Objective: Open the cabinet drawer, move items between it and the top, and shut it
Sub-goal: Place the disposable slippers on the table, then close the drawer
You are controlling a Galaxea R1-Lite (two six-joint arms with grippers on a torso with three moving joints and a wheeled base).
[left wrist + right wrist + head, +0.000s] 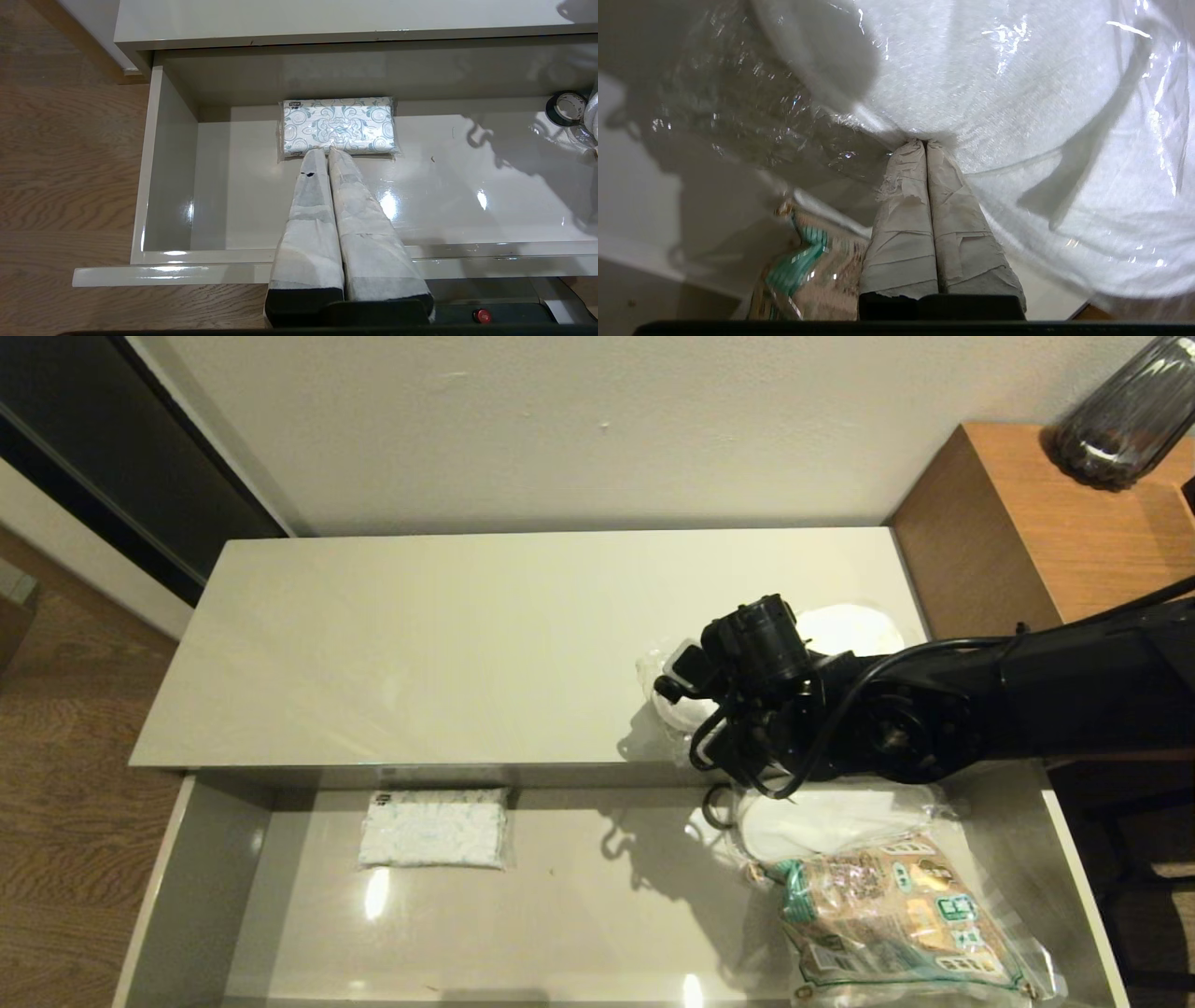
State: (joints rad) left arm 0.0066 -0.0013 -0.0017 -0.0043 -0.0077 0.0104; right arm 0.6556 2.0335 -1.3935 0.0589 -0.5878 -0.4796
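The right gripper [926, 142] is pinching its 2 tape-wrapped fingers [903, 224] together on the crinkly clear plastic bag of flat white slippers [1017, 116], holding it over the glossy cream cabinet top [467, 644] near its right end. A second bagged slipper pair [831, 817] is lying in the open beige-grey drawer [201, 887] below, and the left gripper [327, 151] is hovering closed and empty above the drawer

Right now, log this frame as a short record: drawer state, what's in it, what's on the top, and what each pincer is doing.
drawer: open
in drawer: white patterned packet, tape roll, bagged slippers, brown-and-green printed bag
on cabinet top: another slipper bag, partly under the right arm
right pincer: shut on the slipper bag's plastic
left pincer: shut, empty, pointing into the drawer
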